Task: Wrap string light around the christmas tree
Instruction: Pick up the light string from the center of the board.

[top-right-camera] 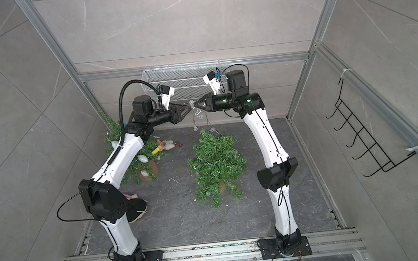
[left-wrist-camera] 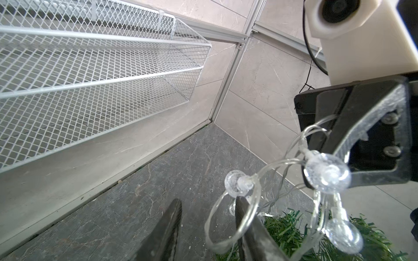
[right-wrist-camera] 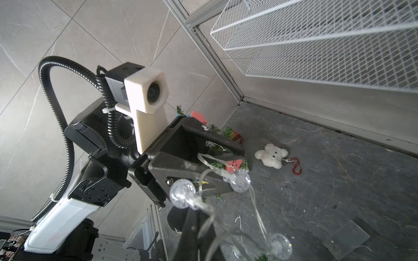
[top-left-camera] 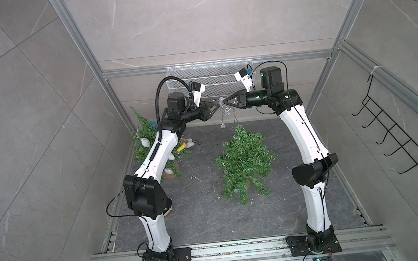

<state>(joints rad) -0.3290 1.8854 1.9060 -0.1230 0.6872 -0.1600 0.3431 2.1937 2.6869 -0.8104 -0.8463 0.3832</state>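
The small green christmas tree [top-left-camera: 244, 159] [top-right-camera: 216, 164] lies on the dark table between the arms. High above its tip, both grippers meet point to point. My right gripper [top-left-camera: 226, 103] [right-wrist-camera: 196, 217] is shut on the string light [top-left-camera: 223, 114] [top-right-camera: 196, 114], a clear wire with round clear bulbs [left-wrist-camera: 325, 176] [right-wrist-camera: 182, 195] that hangs down toward the tree. My left gripper [top-left-camera: 218, 106] [left-wrist-camera: 208, 203] is open, jaws apart. A loop of the wire circles one of its fingers [left-wrist-camera: 246, 226], and part of that loop lies in the gap.
A white mesh basket [top-left-camera: 210, 76] hangs on the back wall just behind the grippers. A second tree [top-left-camera: 146, 137] with ornaments leans in the back left corner. A white plush bear keychain [right-wrist-camera: 271, 156] lies near it. A black wire rack [top-left-camera: 398, 131] hangs on the right wall.
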